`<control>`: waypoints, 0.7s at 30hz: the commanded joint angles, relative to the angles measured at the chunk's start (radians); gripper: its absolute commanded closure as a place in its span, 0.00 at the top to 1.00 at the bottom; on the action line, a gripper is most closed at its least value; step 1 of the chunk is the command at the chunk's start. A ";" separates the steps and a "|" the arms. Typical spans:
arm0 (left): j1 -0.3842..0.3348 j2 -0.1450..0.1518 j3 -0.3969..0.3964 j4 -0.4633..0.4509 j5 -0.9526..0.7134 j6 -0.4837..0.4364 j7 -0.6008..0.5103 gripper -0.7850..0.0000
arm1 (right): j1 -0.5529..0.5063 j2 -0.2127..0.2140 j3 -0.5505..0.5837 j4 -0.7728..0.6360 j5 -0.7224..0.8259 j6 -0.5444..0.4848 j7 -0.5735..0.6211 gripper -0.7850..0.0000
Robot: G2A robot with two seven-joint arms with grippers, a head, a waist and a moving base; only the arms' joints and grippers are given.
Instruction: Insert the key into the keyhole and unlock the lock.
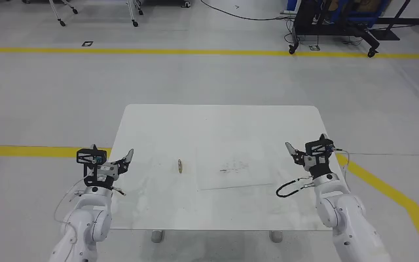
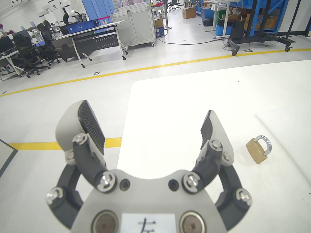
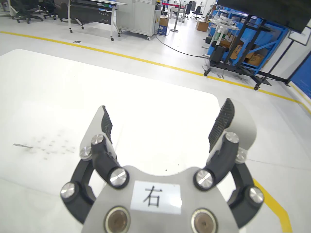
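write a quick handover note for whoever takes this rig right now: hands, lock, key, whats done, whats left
Both open and empty: left hand at the table's left edge, right hand at its right edge.
The padlock lies on the table nearer the left hand, shackle apparently shut.
The key, a thin grey piece, lies flat nearer the middle, apart from the padlock.
Done: nothing yet.
Left: grasp key and padlock, insert, turn.

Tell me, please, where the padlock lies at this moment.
The padlock lies on the white table, left of its middle in the top view, nearer the left gripper than the right gripper.
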 commanded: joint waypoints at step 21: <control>0.000 0.000 0.000 0.000 0.000 0.000 0.000 1.00 | 0.224 -0.021 -0.228 0.282 0.077 -0.327 0.040 1.00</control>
